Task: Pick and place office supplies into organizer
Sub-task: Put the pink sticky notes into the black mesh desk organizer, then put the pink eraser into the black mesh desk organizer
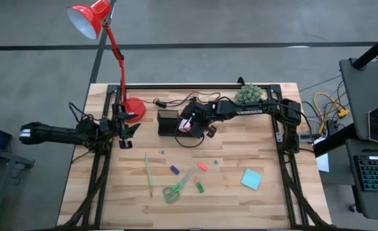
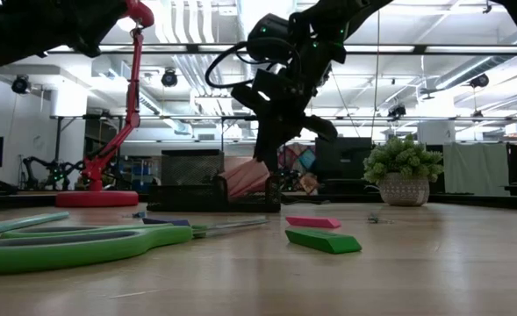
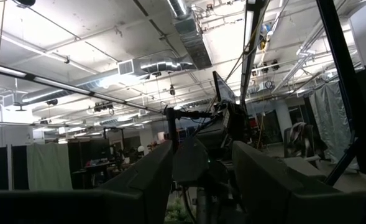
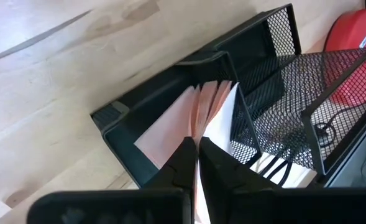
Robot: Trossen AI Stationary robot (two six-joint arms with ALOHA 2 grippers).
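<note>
The right hand (image 4: 198,163) is over the black mesh organizer (image 4: 276,124), with its 2 fingers clenched on a pink sticky-note pad (image 4: 170,127). In the right wrist view the pad's pages are fanned out, hanging down into the organizer's low tray, right next to the taller mesh section. From table height the pad (image 2: 245,178) is tilted, with its bottom edge down at the organizer.

The left hand (image 1: 126,133) is parked well off to that hand's far side, by the red lamp's round base (image 1: 133,109), fingers partly open and grasping nothing. Its wrist camera just points up at the ceiling.

Everything else is lying loose on the wooden surface (image 1: 240,205), on the near side of the right hand:
- the green-handled scissors (image 1: 176,187), closed
- a thin green pencil (image 1: 148,174), just beside the scissors, on the side toward the left hand
- a small purple piece (image 1: 174,170), a bit farther from the hand than the pink piece
- a small pink piece (image 1: 203,166)
- a small green piece (image 1: 199,187) near the scissor tips
- the teal sticky-note pad (image 1: 251,179), farthest out, well apart from the rest

A potted plant (image 1: 248,94) sits behind the right arm at the back edge.
</note>
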